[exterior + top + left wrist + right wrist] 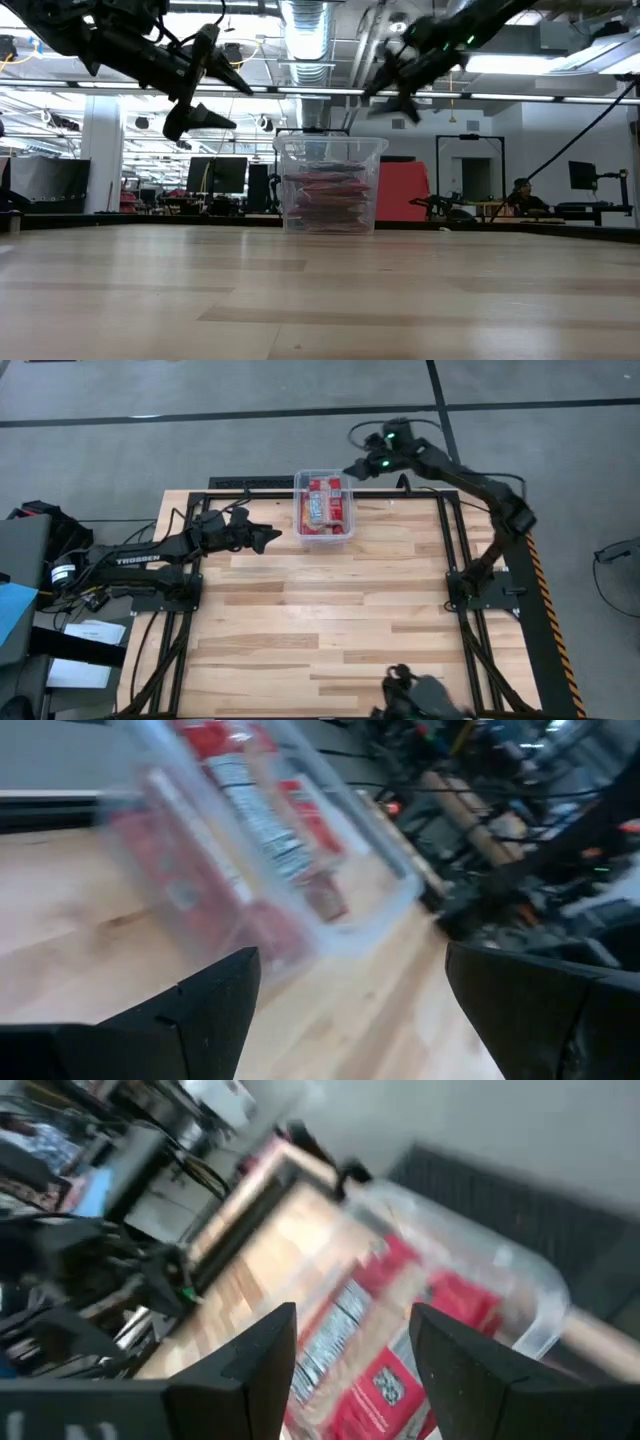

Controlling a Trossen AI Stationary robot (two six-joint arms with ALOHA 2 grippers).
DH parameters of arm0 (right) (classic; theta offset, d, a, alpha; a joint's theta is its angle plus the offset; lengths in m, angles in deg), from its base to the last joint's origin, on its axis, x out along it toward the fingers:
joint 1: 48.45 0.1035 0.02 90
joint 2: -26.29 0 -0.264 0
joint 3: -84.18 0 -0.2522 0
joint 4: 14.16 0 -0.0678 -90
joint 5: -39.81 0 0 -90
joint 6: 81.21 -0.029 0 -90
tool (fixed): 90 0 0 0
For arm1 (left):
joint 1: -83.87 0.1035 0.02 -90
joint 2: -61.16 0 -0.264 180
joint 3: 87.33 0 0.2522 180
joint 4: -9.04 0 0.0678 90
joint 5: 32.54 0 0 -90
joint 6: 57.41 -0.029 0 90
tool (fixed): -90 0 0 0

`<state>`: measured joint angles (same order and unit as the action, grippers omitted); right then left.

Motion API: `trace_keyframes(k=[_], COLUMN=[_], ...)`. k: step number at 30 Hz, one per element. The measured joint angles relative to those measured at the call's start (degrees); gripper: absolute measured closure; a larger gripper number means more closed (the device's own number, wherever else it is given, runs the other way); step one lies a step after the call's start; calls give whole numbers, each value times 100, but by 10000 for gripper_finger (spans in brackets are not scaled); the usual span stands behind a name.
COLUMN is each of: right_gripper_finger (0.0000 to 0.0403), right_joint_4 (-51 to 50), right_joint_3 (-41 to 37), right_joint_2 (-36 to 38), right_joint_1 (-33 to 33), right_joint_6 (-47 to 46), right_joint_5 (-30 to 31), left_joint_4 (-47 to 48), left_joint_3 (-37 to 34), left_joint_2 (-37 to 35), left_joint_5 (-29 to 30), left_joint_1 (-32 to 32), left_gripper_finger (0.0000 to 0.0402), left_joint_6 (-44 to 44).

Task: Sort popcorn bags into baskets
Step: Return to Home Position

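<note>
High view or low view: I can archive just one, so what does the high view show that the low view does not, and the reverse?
Only the high view shows the whole table, with the clear bin at the middle of its far edge, and the printed faces of the red packets from above. Only the low view shows the packets stacked in layers behind the bin's wall, the left hand and right hand raised above the tabletop, and a person in the room behind. Both views show the bin, its packets and the two hands.
</note>
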<state>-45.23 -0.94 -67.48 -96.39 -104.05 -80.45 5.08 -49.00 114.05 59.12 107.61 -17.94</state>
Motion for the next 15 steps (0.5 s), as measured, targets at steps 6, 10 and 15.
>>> trace_keyframes(k=[6, 10, 15], right_gripper_finger=[202, 209, 216], right_joint_4=[-236, -842, -1798], right_joint_3=[4, 11, -236], right_joint_2=[1425, 2450, 3587], right_joint_1=[-276, -447, -304], right_joint_6=[625, 1206, 1708], right_joint_5=[4, 15, -181], left_joint_4=[24, 0, 85], left_joint_3=[543, 928, 993], left_joint_2=[-469, -894, -1217], left_joint_5=[-588, -653, -120], left_joint_1=[356, 463, 475], left_gripper_finger=[95, 95, 95], left_joint_6=[523, -138, -1340])
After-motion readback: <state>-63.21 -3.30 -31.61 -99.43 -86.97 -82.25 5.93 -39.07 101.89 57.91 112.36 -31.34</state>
